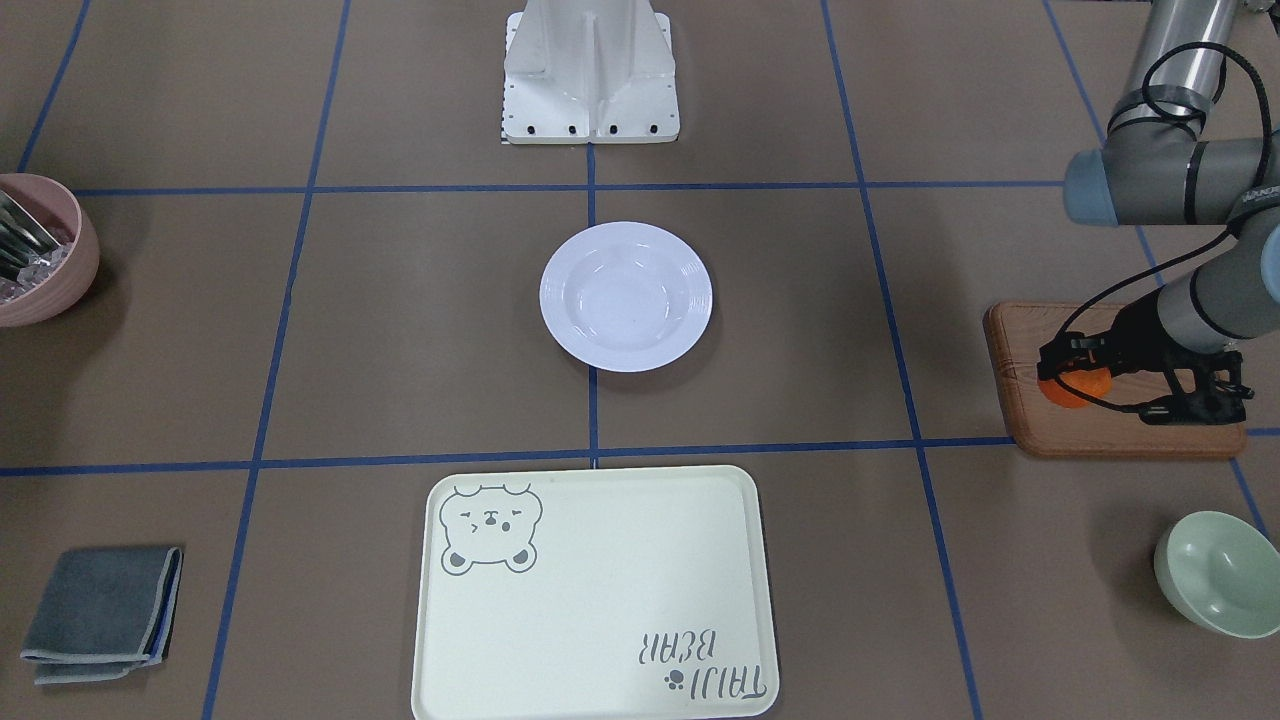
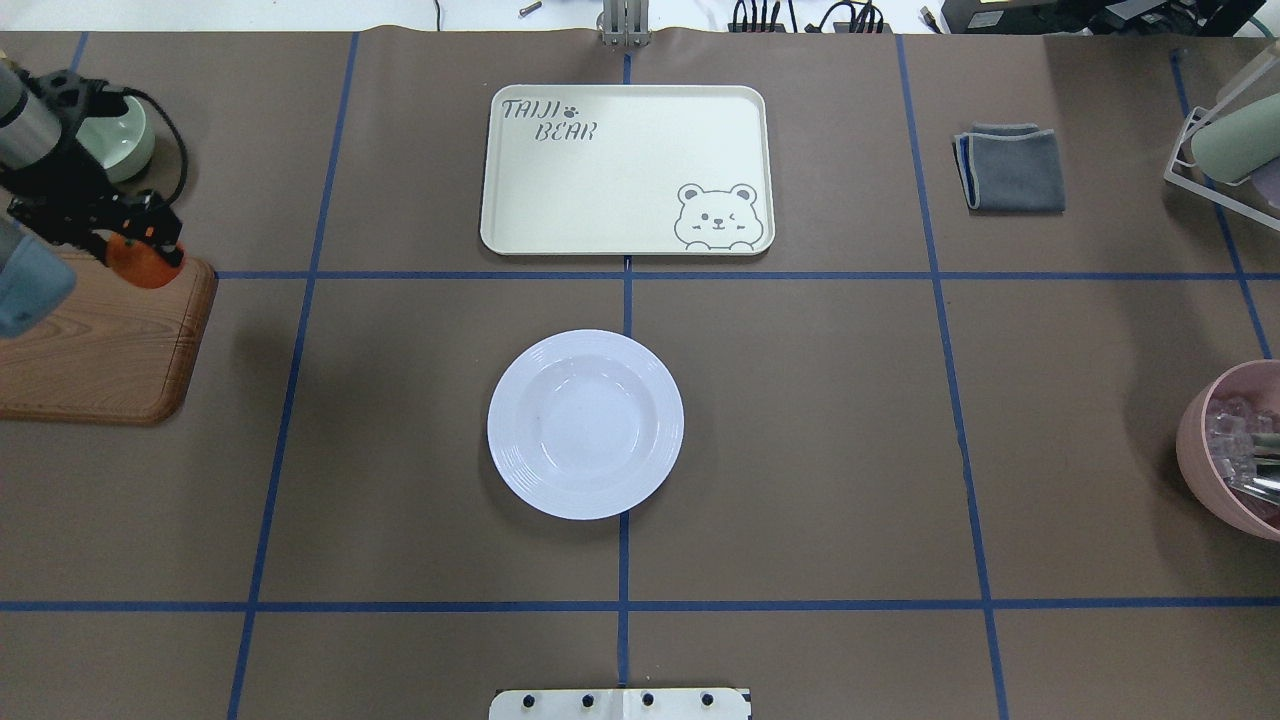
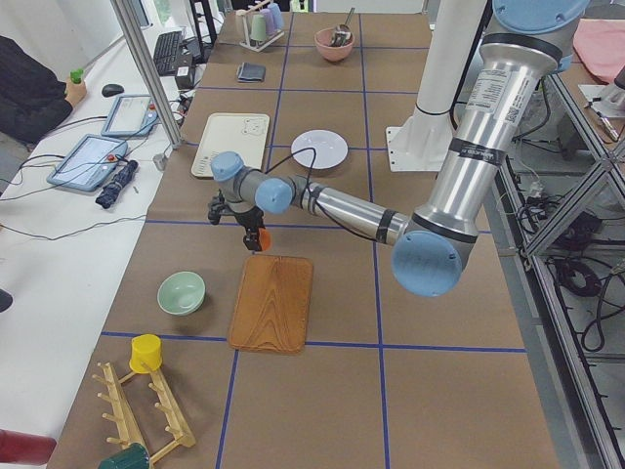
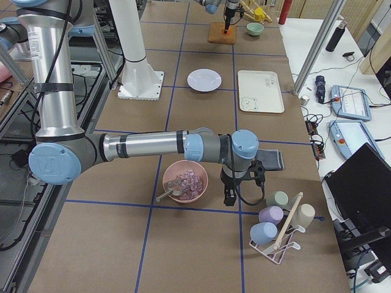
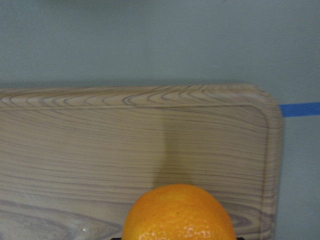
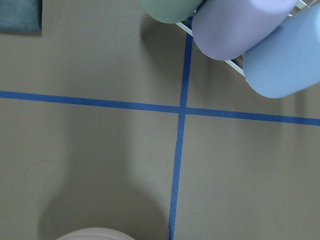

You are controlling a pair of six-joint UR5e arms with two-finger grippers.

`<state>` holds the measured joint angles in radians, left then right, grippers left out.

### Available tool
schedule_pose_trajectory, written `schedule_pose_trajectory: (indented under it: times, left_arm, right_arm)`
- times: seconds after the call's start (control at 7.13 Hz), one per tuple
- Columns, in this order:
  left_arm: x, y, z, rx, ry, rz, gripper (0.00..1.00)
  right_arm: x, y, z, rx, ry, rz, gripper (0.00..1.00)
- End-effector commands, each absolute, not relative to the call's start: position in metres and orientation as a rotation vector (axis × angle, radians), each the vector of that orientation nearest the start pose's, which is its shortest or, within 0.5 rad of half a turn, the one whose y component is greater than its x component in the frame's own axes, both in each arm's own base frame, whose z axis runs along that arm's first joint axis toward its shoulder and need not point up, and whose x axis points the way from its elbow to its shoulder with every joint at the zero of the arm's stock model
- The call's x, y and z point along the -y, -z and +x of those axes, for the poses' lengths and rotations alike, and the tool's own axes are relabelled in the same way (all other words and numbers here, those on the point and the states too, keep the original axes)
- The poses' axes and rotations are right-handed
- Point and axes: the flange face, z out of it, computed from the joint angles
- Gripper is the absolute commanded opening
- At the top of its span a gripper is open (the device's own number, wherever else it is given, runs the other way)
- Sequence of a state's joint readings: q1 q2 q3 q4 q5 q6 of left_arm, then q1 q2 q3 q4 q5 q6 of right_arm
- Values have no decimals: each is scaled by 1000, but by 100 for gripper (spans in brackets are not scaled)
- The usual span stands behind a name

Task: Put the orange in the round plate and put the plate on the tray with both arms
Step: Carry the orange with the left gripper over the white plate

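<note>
Seen from the robot's side, nearest on the brown surface (image 2: 800, 450) lies the white round plate (image 2: 585, 424), empty, on the middle blue tape line between two crossings. To its left sits a wooden board (image 2: 100, 350). Over the board's far corner the left end effector (image 1: 1070, 375) points downward with its fingers clamped on the orange (image 5: 177, 212), which casts a shadow on the wood; whether the fruit touches the board cannot be told. Beyond the plate, well apart from it, the cream tray (image 2: 625, 170) with bear drawing lies empty. A pale green bowl (image 2: 125, 135) stands beyond the board. At the opposite end, the right end effector (image 4: 230, 196) hangs between a pink bowl (image 4: 185, 181) and a cup rack (image 4: 278, 229); whether its fingers are apart or together cannot be told.
</note>
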<state>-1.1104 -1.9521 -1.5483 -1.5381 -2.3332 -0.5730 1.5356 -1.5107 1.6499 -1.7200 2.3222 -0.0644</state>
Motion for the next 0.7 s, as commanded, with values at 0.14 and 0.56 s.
schedule_pose_trajectory:
  times: [0.14, 0.56]
  left_arm:
    - [606, -242, 347, -888, 158, -185, 0]
    - [541, -137, 485, -879, 194, -230, 0]
  right_arm:
    - [504, -603, 46, 781, 92, 7, 100]
    - [505, -603, 46, 786, 90, 5, 100]
